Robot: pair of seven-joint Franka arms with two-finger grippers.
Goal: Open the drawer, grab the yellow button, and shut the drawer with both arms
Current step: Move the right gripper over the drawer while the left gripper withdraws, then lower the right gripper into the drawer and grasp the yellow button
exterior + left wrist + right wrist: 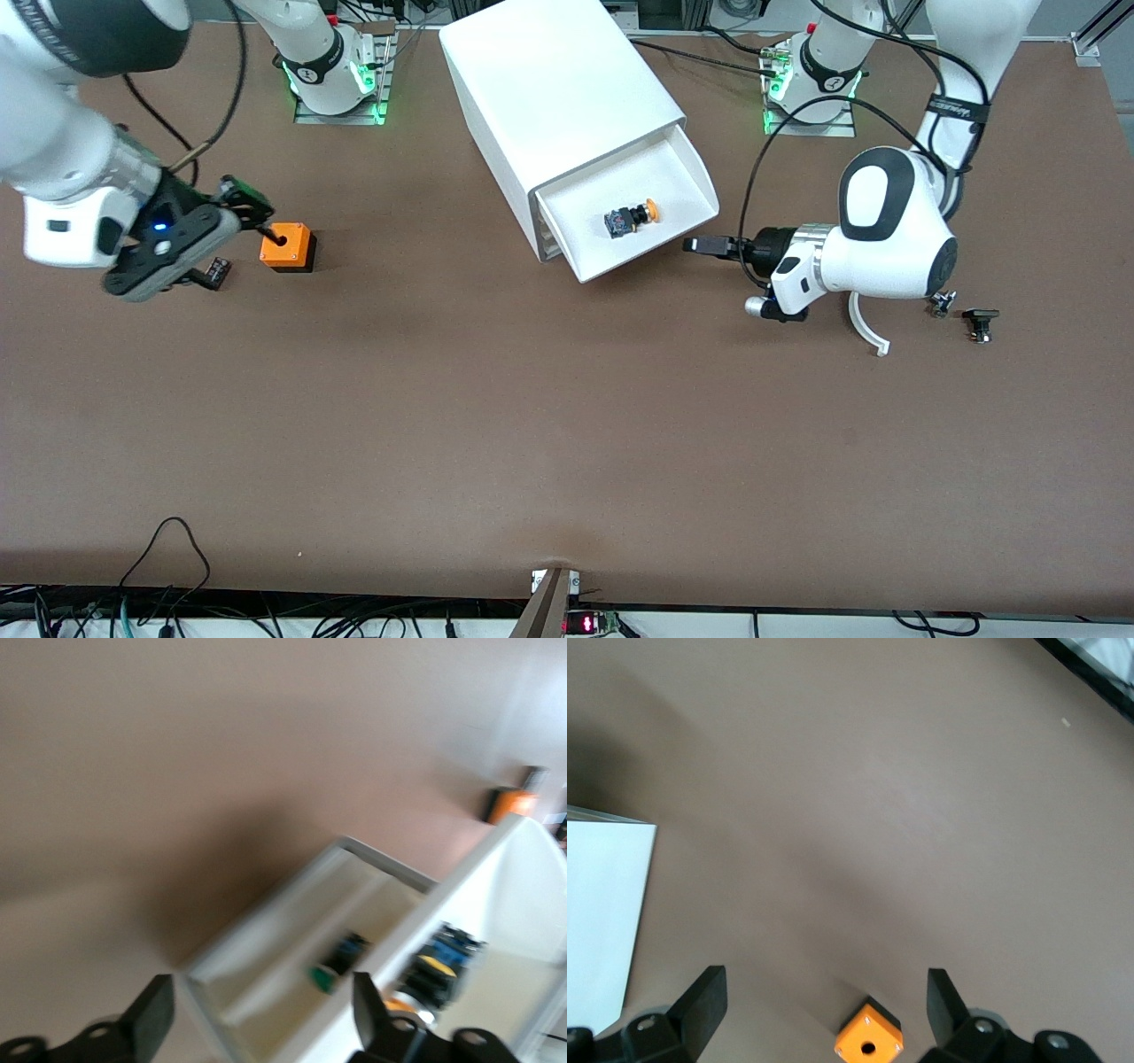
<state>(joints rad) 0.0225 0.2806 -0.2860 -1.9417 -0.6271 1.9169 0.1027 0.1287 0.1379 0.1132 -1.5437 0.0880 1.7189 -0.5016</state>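
Brown table (532,425), open white drawer (682,168) holding button (631,217)

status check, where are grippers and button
Left gripper open, empty, beside open drawer. Right gripper open, near orange cube. Button in drawer, unobstructed.

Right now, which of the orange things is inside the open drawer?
The button, with its small orange cap on a dark body, lies in the open drawer. The orange cube with a round hole sits on the table toward the right arm's end.
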